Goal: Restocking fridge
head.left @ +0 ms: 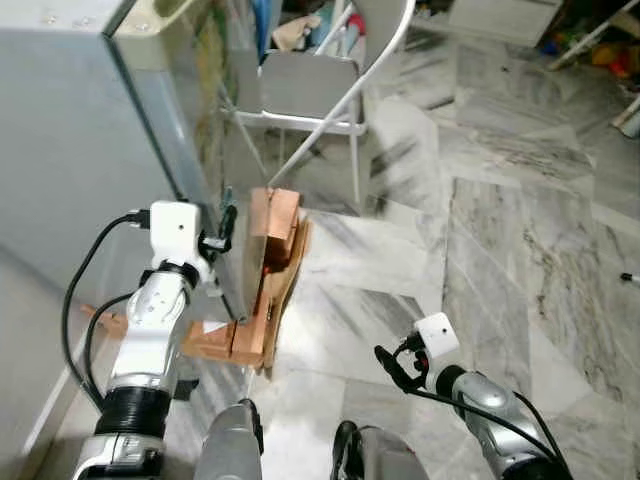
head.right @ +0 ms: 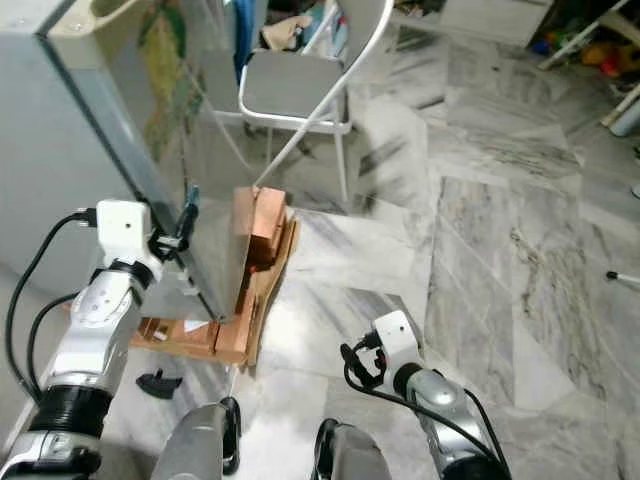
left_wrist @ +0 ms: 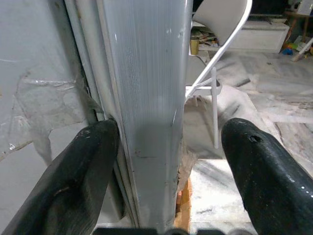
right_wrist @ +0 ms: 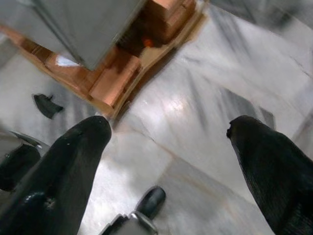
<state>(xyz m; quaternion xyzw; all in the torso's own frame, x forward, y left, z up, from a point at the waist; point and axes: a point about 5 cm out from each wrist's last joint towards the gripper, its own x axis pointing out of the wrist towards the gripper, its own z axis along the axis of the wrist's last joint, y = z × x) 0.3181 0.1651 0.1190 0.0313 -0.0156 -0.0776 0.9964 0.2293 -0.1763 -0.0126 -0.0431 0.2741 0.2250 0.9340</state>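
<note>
up on my left, the tall fridge door edge point(left_wrist: 146, 122) stands between the spread fingers of my left gripper point(head.left: 222, 232), not squeezed yet. my right gripper point(head.left: 392, 365) hangs low, fingers wide apart, much farther away.

Left gripper point(left_wrist: 168, 161) jaws spread astride fridge door edge point(left_wrist: 146, 98); white chair point(left_wrist: 220, 44) behind
</note>
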